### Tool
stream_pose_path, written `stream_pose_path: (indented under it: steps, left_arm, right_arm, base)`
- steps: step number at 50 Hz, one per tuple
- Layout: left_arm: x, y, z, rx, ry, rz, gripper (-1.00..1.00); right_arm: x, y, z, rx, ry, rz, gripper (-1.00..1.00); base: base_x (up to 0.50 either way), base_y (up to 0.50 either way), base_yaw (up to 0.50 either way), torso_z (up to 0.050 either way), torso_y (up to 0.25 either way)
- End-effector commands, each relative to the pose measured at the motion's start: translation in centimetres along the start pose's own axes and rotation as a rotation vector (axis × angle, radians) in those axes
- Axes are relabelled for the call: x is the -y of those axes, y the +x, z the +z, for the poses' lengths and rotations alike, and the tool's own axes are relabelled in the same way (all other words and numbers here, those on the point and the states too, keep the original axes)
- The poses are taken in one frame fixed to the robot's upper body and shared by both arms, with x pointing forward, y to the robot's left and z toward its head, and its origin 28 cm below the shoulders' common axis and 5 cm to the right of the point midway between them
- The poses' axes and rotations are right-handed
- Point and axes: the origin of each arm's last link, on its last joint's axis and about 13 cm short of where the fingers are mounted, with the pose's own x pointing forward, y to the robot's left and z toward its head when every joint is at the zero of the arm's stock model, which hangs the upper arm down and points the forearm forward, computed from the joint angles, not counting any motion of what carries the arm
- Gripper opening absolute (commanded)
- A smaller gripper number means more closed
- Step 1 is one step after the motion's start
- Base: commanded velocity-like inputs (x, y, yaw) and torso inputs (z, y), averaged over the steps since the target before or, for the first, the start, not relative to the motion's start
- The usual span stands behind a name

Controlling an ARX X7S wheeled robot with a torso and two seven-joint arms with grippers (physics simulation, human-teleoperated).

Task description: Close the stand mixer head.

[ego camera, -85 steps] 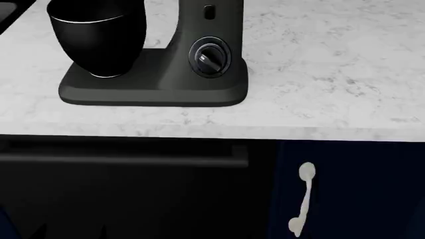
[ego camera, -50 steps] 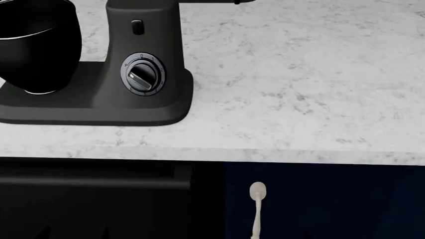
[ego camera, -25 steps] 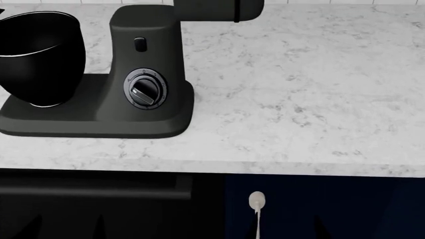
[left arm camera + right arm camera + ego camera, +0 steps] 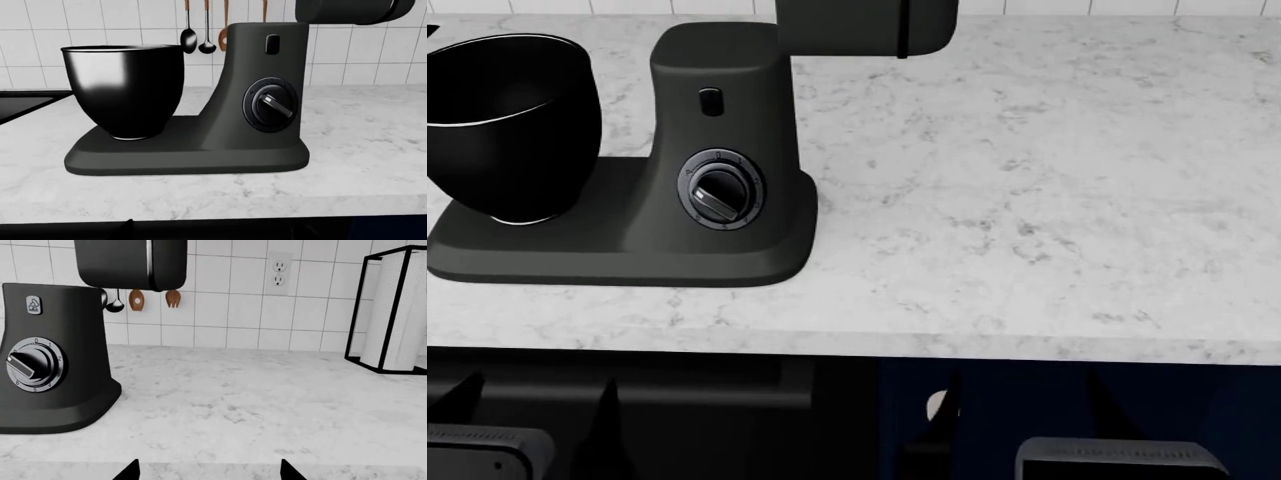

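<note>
The stand mixer head (image 4: 861,25) is a dark-grey block with a thin black seam band, raised above the upright column (image 4: 721,110) that carries the dial. It also shows in the left wrist view (image 4: 353,11) and the right wrist view (image 4: 130,265). Its whisk is hidden. The glossy black bowl (image 4: 507,125) stands on the mixer base. My left gripper (image 4: 537,392) is open and empty, low in front of the counter edge below the mixer. My right gripper (image 4: 1014,395) is open and empty, below the counter edge right of the mixer; it also shows in the right wrist view (image 4: 207,471).
The white marble counter (image 4: 1028,200) stretches right of the mixer. A paper towel holder (image 4: 393,315) stands at the back right. Utensils (image 4: 200,30) hang on the tiled wall behind. A dark cabinet front with a pale handle (image 4: 938,405) lies below the counter edge.
The head view has shifted, so the mixer sits lower and more of its raised head shows. Both grippers have come into view at the bottom edge.
</note>
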Motion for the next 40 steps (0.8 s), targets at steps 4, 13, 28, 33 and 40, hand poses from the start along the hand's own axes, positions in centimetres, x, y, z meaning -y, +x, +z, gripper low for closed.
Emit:
stream_pose_path:
  steps: [4, 13, 28, 33, 40]
  left_arm:
    - [-0.8, 0.1, 1.5, -0.007, -0.021, 0.032, 1.0]
    - [-1.9, 0.0, 5.0, -0.041, -0.024, 0.066, 1.0]
    - [-2.2, -0.3, 8.0, -0.034, 0.008, 0.064, 1.0]
    - [-2.5, -0.5, 8.1, -0.036, 0.019, 0.072, 1.0]
    - [-3.2, -1.1, 9.3, -0.007, 0.018, 0.108, 1.0]
  right_arm:
    - [0.5, 0.0, 2.6, 0.021, -0.02, -0.011, 1.0]
    - [1.4, 0.4, 5.2, 0.026, -0.027, -0.028, 1.0]
    - [1.9, 0.2, 8.8, 0.056, -0.024, -0.042, 1.0]
    - [2.0, 0.1, 8.5, 0.059, -0.037, -0.038, 1.0]
    - [2.3, -0.3, 8.8, 0.089, -0.083, -0.042, 1.0]
  base:
    - [0.0, 0.0, 0.0, 0.042, 0.0]
    - [0.0, 0.0, 0.0, 0.0, 0.0]
    - [0.0, 0.0, 0.0, 0.0, 0.0]
    - [0.0, 0.0, 0.0, 0.0, 0.0]
    - [0.16, 0.05, 0.0, 0.0, 0.0]
